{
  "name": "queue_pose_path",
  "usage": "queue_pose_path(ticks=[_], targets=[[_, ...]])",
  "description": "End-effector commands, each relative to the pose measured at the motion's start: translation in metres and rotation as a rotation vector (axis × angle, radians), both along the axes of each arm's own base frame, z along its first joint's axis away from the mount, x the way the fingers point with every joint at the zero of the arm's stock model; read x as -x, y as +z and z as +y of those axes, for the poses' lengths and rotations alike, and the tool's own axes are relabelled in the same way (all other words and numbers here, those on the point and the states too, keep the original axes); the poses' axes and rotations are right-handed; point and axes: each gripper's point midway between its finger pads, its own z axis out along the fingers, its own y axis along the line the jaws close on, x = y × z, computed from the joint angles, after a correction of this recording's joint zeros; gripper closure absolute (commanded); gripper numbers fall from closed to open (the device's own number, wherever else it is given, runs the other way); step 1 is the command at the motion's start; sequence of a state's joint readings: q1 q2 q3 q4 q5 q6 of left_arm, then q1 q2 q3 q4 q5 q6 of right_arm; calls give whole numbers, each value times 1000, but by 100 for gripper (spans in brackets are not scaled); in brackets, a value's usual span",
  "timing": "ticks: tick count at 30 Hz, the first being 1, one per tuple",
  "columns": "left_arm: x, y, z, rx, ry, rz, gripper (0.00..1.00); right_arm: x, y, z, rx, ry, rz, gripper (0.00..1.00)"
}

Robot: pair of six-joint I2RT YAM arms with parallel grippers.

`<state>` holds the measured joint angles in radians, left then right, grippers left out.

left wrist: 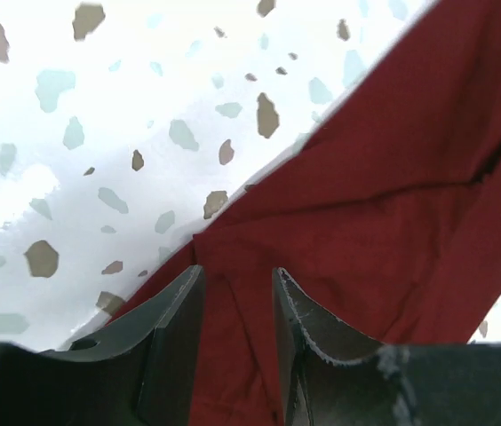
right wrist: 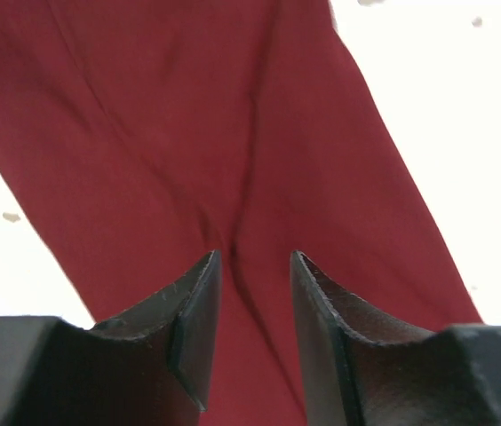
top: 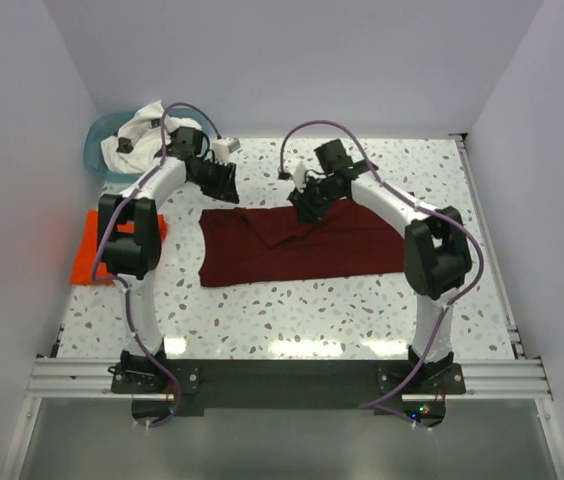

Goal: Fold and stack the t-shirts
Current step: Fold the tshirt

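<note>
The dark maroon t-shirt (top: pixel 302 250) lies spread across the middle of the table, with a fold near its top edge. My left gripper (top: pixel 224 185) is open just above the shirt's far-left corner; in the left wrist view (left wrist: pixel 238 269) the maroon cloth (left wrist: pixel 393 177) lies below and between its fingers. My right gripper (top: pixel 308 206) is open over the shirt's far edge near the middle; in the right wrist view (right wrist: pixel 255 255) a crease of the maroon cloth (right wrist: pixel 188 115) runs between its fingers. The orange-red t-shirt (top: pixel 84 252) lies at the left edge. The white t-shirt (top: pixel 140 130) sits in the basket.
The teal basket (top: pixel 97 145) stands at the far left corner, on the speckled table (top: pixel 292 310). White walls close in the left, far and right sides. A metal rail (top: pixel 282 375) runs along the near edge by the arm bases.
</note>
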<state>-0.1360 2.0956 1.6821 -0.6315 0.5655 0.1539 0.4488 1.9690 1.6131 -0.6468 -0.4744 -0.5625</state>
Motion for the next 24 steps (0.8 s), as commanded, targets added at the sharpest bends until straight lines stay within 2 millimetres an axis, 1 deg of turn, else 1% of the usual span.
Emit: queue_pose_path(ticks=[1, 2, 4, 5, 6, 8, 10, 16, 20, 24], targets=[[-22, 11, -6, 82, 90, 17, 59, -17, 26, 56, -116, 74, -121, 60], [-23, 10, -7, 84, 90, 20, 58, -13, 19, 71, -109, 107, -128, 60], [-23, 5, -5, 78, 101, 33, 58, -10, 11, 82, -83, 134, -134, 60], [-22, 3, -4, 80, 101, 39, 58, -5, 10, 93, -74, 167, -142, 60], [-21, 2, -5, 85, 100, 48, 58, 0, -2, 95, -51, 178, -115, 60], [-21, -1, -5, 82, 105, 51, 57, 6, -9, 101, -28, 205, -111, 59], [-20, -3, -5, 84, 103, 58, 56, 9, -21, 101, 0, 216, -95, 55], [-18, -9, -4, 74, 104, 70, 55, 21, -44, 99, 56, 263, -46, 53], [-19, -10, -3, 69, 102, 67, 55, 25, -57, 96, 86, 281, -31, 53], [-20, -11, -3, 63, 101, 64, 55, 30, -61, 93, 106, 289, -8, 52]])
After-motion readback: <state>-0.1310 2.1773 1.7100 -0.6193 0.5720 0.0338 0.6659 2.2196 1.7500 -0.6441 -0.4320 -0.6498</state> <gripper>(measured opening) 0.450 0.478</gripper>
